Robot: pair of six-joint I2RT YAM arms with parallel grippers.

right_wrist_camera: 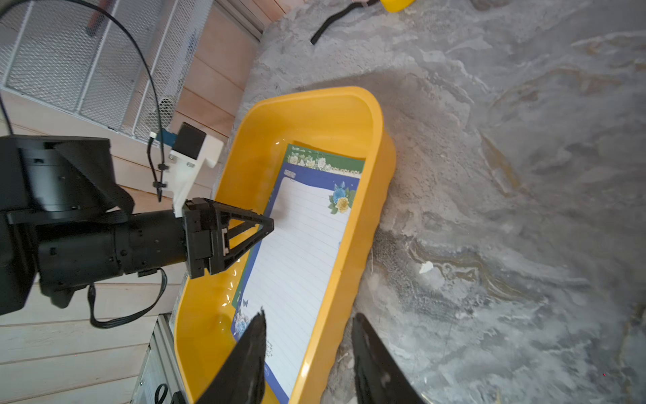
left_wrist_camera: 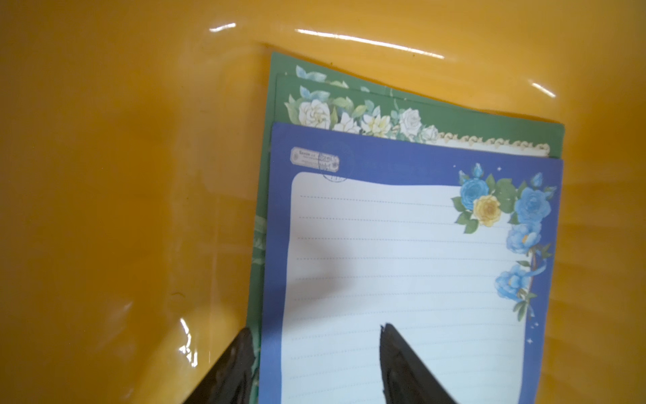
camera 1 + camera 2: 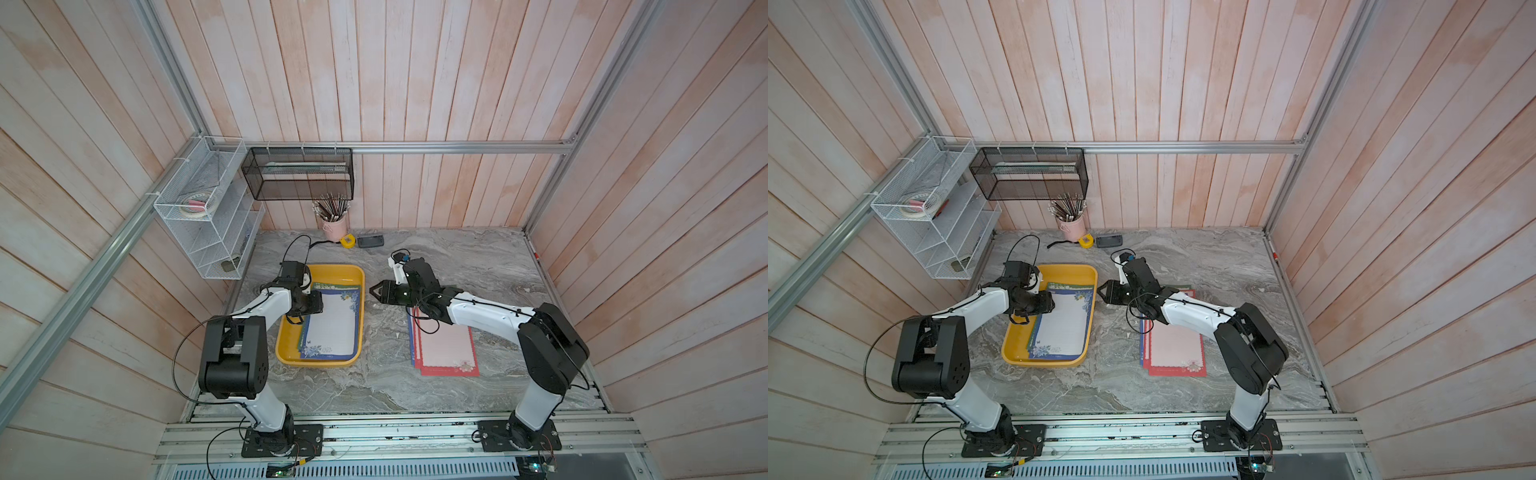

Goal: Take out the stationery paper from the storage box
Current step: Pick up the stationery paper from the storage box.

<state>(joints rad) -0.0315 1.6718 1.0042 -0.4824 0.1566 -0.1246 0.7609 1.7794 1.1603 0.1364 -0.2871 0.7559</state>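
Observation:
The yellow storage box (image 3: 332,272) (image 3: 1067,272) lies left of centre on the marble table. It holds stationery paper (image 3: 332,324) (image 2: 402,262) (image 1: 300,252): a blue-bordered sheet on top of green-bordered ones. My left gripper (image 3: 311,311) (image 2: 316,335) is open inside the box. One finger is over the green edge and the other over the white centre. My right gripper (image 3: 372,289) (image 1: 309,320) is open at the box's right wall, which shows between its jaws. More stationery paper (image 3: 444,345) (image 3: 1177,345), red-bordered on top, lies on the table under the right arm.
At the back wall stand a pink cup of pencils (image 3: 334,220), a yellow tape measure (image 3: 348,241) and a dark device (image 3: 370,241). A black mesh basket (image 3: 299,174) and a white wire rack (image 3: 208,212) hang above the back left corner.

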